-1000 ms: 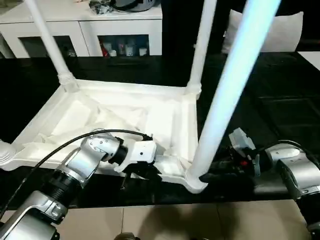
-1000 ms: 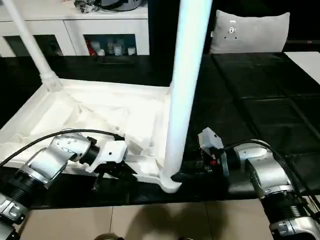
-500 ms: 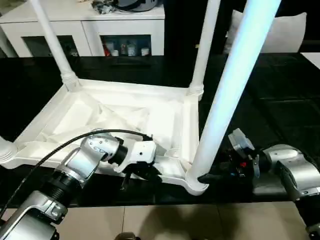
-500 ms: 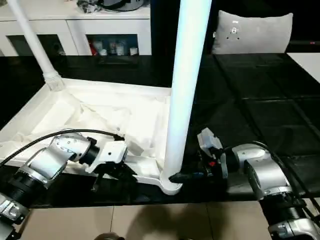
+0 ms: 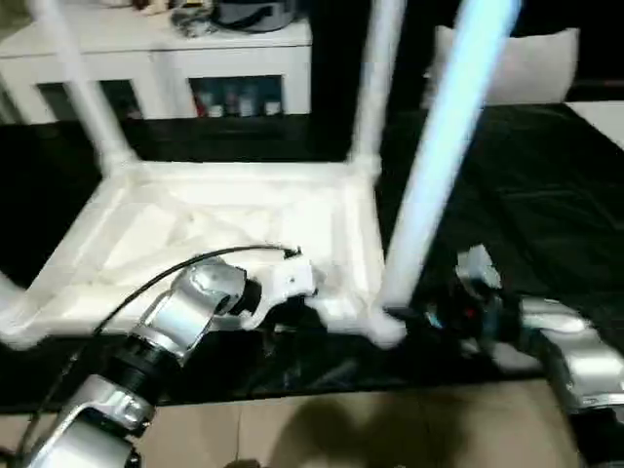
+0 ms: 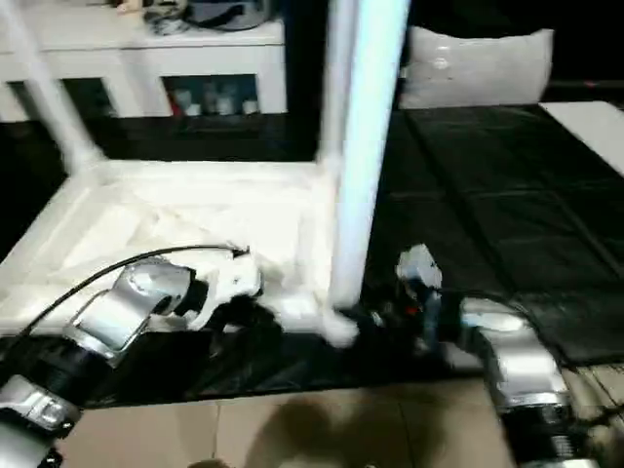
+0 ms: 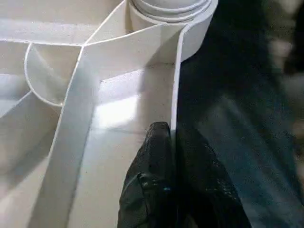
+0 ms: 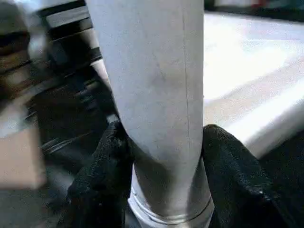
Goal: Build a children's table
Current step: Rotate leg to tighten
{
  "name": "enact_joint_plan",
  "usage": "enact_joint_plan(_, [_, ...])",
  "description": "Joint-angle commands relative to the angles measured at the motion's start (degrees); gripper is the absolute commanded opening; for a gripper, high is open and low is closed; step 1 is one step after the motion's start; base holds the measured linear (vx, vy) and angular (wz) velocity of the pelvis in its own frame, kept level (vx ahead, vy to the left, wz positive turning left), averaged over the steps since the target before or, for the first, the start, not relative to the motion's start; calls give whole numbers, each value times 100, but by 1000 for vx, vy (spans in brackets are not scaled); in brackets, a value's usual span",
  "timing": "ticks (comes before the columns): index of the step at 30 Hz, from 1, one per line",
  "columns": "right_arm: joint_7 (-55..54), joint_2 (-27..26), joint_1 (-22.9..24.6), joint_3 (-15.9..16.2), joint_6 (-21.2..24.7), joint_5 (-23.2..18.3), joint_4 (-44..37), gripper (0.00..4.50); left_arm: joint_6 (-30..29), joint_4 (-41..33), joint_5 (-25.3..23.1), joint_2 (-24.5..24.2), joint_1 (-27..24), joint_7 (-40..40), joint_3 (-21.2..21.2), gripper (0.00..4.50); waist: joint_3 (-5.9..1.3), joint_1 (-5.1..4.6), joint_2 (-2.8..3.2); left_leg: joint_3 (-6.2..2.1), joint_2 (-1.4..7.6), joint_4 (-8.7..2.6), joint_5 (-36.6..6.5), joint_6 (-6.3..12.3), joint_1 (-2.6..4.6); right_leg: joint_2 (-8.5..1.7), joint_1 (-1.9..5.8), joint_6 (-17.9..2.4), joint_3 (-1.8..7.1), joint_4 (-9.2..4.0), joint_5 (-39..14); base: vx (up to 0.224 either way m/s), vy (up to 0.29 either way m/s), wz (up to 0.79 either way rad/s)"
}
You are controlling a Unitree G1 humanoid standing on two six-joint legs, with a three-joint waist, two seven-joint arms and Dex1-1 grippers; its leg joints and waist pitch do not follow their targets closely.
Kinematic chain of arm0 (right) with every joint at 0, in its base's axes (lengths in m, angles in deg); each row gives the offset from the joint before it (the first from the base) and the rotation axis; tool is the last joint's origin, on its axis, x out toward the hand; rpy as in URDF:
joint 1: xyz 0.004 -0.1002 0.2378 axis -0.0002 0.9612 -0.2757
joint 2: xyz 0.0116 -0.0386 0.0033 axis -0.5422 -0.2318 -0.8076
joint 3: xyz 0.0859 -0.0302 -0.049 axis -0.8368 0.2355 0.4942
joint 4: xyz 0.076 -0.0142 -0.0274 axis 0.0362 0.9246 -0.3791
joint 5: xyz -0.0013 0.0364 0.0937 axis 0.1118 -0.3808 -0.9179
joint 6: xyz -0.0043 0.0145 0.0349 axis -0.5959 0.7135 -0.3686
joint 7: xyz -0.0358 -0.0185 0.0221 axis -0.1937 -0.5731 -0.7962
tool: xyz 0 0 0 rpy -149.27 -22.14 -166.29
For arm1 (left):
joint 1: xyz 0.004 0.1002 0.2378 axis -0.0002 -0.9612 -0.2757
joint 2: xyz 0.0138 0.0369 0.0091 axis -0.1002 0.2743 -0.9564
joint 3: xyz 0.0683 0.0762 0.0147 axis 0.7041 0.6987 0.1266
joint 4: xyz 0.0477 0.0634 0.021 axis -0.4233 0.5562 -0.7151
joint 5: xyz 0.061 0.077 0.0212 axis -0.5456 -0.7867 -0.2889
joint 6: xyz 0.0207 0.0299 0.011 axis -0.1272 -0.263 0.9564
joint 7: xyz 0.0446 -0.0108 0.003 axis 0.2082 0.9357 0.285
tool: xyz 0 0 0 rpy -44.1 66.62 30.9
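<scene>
The children's table point(image 5: 224, 219) lies upside down on a black mat, ribbed underside up, legs pointing upward. Two far legs point(image 5: 373, 88) point(image 5: 78, 93) stand in their corner sockets. The near-right leg point(image 5: 439, 156) rises from the near-right socket point(image 5: 385, 327). My left gripper point(image 7: 172, 135) is shut on the table's thin near rim point(image 7: 175, 85), just beside that socket. My right gripper point(image 8: 164, 142) is shut on the base of the near-right leg point(image 8: 156, 71), one black finger on each side. The near-left corner point(image 5: 10, 317) sits at the picture's edge.
A long white cabinet point(image 5: 195, 54) with glass-fronted openings stands behind the table, with clutter on top. A white cushion point(image 6: 478, 63) leans at the back right. The black mat point(image 5: 546, 195) spreads to the right; pale floor tiles point(image 5: 322, 429) run along the near side.
The near-right corner of the table, with both grippers on it, sits higher in the picture than before. The whole view has also shifted and blurred, so the camera moved.
</scene>
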Motion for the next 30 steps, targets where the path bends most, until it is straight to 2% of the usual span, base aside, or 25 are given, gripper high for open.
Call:
enact_joint_plan(1, [-638, -500, -179, 485, -6, 325, 73, 189, -259, -19, 76, 529, 80, 593, 136, 0, -255, -34, -116, -87, 93, -431, -1715, 237, -11, -303, 235, -130, 94, -645, -3811, 0, 0, 0])
enact_joint_plan(2, [-638, -500, -179, 485, -6, 325, 73, 189, -259, -19, 76, 529, 80, 593, 136, 0, -251, -105, -106, -99, 82, -425, -1798, 238, -16, -301, 233, -111, 60, -668, -3854, 0, 0, 0])
enact_joint_plan(3, [-1393, -794, -289, 478, 82, 592, 234, 188, -442, 81, 4, 759, 165, 980, 15, 0, -246, -171, -102, -104, 95, -433, -1880, 242, -6, -291, 221, -100, 54, -687, -3841, 0, 0, 0])
enact_joint_plan(4, [-1393, -794, -289, 478, 82, 592, 234, 188, -442, 81, 4, 759, 165, 980, 15, 0, -239, -203, -84, -99, 85, -432, -1920, 250, 9, -282, 205, -114, 33, -710, -3838, 0, 0, 0])
enact_joint_plan(5, [-2157, -1124, -425, 390, 230, 789, 418, 188, -644, 166, -25, 1020, 252, 1403, -150, 0, -244, -233, -82, -107, 78, -424, -1973, 252, 22, -287, 214, -104, 3, -730, -3855, 0, 0, 0])
enact_joint_plan(6, [-2472, -1253, -484, 340, 280, 875, 491, 188, -726, 188, -27, 1118, 283, 1552, -209, 0, -247, -323, -47, -143, 94, -442, -2094, 217, -2, -290, 256, -102, -52, -740, -3753, 0, 0, 0])
enact_joint_plan(7, [-2862, -1401, -564, 263, 340, 954, 586, 188, -786, 219, -32, 1220, 317, 1721, -270, 0, -261, -341, -47, -147, 102, -445, -2131, 236, 7, -304, 264, -104, -62, -747, -3674, 0, 0, 0])
enact_joint_plan(8, [-3258, -1562, -660, 167, 431, 1003, 701, 188, -853, 244, -53, 1336, 346, 1897, -342, 0, -256, -376, -29, -164, 115, -478, -2137, 271, -34, -314, 303, -150, -70, -735, -3459, 0, 0, 0])
enact_joint_plan(9, [-3612, -1706, -753, 79, 510, 1031, 811, 188, -893, 263, -67, 1441, 368, 2052, -398, 0, -255, -400, -21, -175, 122, -487, -2176, 268, -51, -313, 313, -164, -76, -723, -3407, 0, 0, 0])
enact_joint_plan(10, [-3847, -1875, -846, -42, 506, 947, 930, 188, -954, 245, -70, 1560, 368, 2220, -445, 0, -236, -437, -6, -173, 120, -490, -2362, 257, -9, -301, 269, -156, -100, -769, -3472, 0, 0, 0])
enact_joint_plan(11, [-3903, -2029, -903, -155, 486, 776, 1002, 188, -993, 200, -78, 1649, 351, 2323, -448, 0, -251, -474, -12, -178, 117, -484, -2418, 250, 32, -321, 259, -224, -84, -767, -3366, 0, 0, 0])
enact_joint_plan(12, [-3896, -2113, -926, -218, 464, 663, 1032, 223, -1012, 169, -84, 1694, 337, 2368, -440, 0, -262, -490, -6, -184, 132, -500, -2359, 298, -5, -336, 293, -290, -57, -744, -3183, 0, 0, 0])
enact_joint_plan(14, [-3906, -2146, -900, -182, 376, 732, 984, 258, -935, 122, -183, 1678, 298, 2331, -340, 0, -268, -466, -13, -169, 149, -518, -2216, 352, -21, -340, 292, -403, -2, -706, -2902, 0, 0, 0])
enact_joint_plan(16, [-3860, -2095, -848, -120, 316, 813, 928, 268, -833, 115, -248, 1617, 277, 2280, -267, 0, -278, -446, -14, -152, 165, -528, -2072, 379, -30, -346, 293, -547, 51, -658, -2606, 0, 0, 0])
enact_joint_plan(19, [-3601, -1854, -707, -145, 157, 819, 785, 293, -495, 225, -367, 1400, 281, 2191, -181, 0, -288, -378, -33, -107, 156, -509, -1777, 461, -29, -349, 292, -703, 115, -603, -2346, 0, 0, 0])
enact_joint_plan(20, [-3484, -1719, -672, -171, 46, 828, 761, 313, -376, 288, -402, 1311, 289, 2163, -158, 0, -293, -351, -37, -93, 153, -497, -1632, 483, -44, -353, 297, -771, 135, -578, -2242, 0, 0, 0])
enact_joint_plan(23, [-3156, -1445, -597, -196, -153, 820, 717, 340, -219, 332, -421, 1165, 275, 2043, -131, 0, -295, -239, -49, -70, 152, -482, -1457, 534, -48, -351, 300, -725, 144, -564, -2376, 0, 0, 0])
enact_joint_plan(25, [-2699, -1074, -498, -232, -300, 747, 605, 357, -53, 387, -434, 991, 262, 1878, -119, 0, -303, -200, -52, -55, 143, -468, -1368, 553, -33, -353, 297, -656, 142, -586, -2505, 0, 0, 0])
enact_joint_plan(26, [-2119, -692, -381, -233, -382, 628, 428, 367, 130, 437, -449, 811, 255, 1686, -86, 0, -310, -171, -55, -53, 146, -462, -1243, 590, -59, -341, 312, -648, 146, -566, -2426, 0, 0, 0])
enact_joint_plan(28, [-1802, -502, -319, -245, -388, 537, 321, 384, 200, 443, -444, 718, 247, 1564, -66, 0, -321, -87, -70, -43, 157, -453, -1092, 675, -57, -344, 325, -613, 157, -552, -2315, 0, 0, 0])
enact_joint_plan(29, [-1605, -386, -283, -254, -391, 476, 260, 392, 256, 455, -433, 658, 246, 1488, -49, 0, -334, -79, -64, -47, 165, -452, -987, 680, -66, -348, 330, -654, 160, -522, -2194, 0, 0, 0])
enact_joint_plan(30, [-1150, -92, -232, -270, -309, 340, 140, 402, 471, 474, -404, 498, 243, 1255, 16, 0, -351, -68, -61, -56, 171, -439, -769, 734, -97, -327, 342, -769, 147, -472, -1859, 0, 0, 0])
